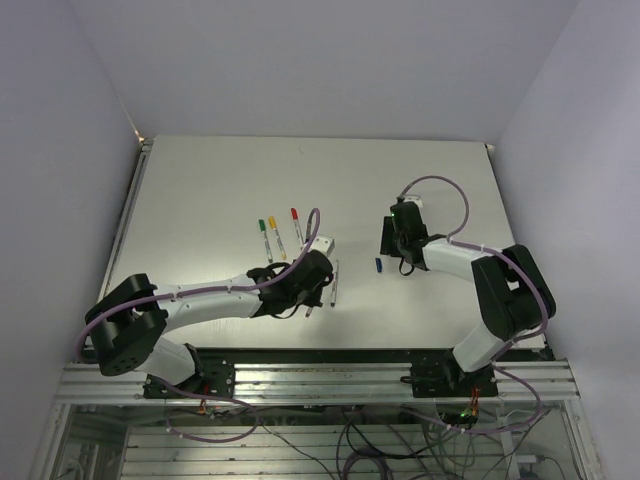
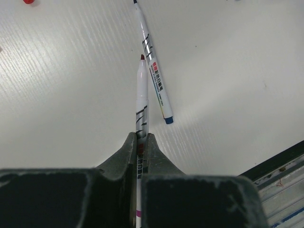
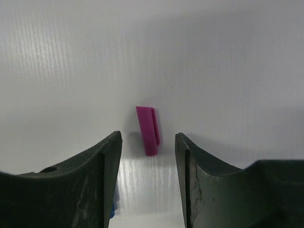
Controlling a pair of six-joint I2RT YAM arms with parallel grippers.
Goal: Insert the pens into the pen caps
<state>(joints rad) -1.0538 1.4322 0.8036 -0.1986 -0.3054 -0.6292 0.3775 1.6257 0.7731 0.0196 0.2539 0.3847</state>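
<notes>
My left gripper [image 2: 141, 142] [image 1: 302, 292] is shut on a grey-white pen [image 2: 142, 95] with a dark tip and a purple band, held just above the table. A blue-ended pen [image 2: 154, 71] [image 1: 334, 280] lies beside it. Green [image 1: 262, 235], yellow [image 1: 277, 238] and red [image 1: 297, 226] tipped pens lie farther back. My right gripper [image 3: 148, 156] [image 1: 388, 240] is open, low over the table, with a purple cap [image 3: 147, 130] lying just ahead between its fingers. A blue cap [image 1: 379, 265] lies beside that gripper. A red cap [image 2: 28, 1] shows at the left wrist view's top edge.
The white table [image 1: 220, 180] is walled at the back and both sides. Its near edge is a metal rail [image 1: 320, 375] with the arm bases, also visible in the left wrist view's lower right corner [image 2: 280, 166].
</notes>
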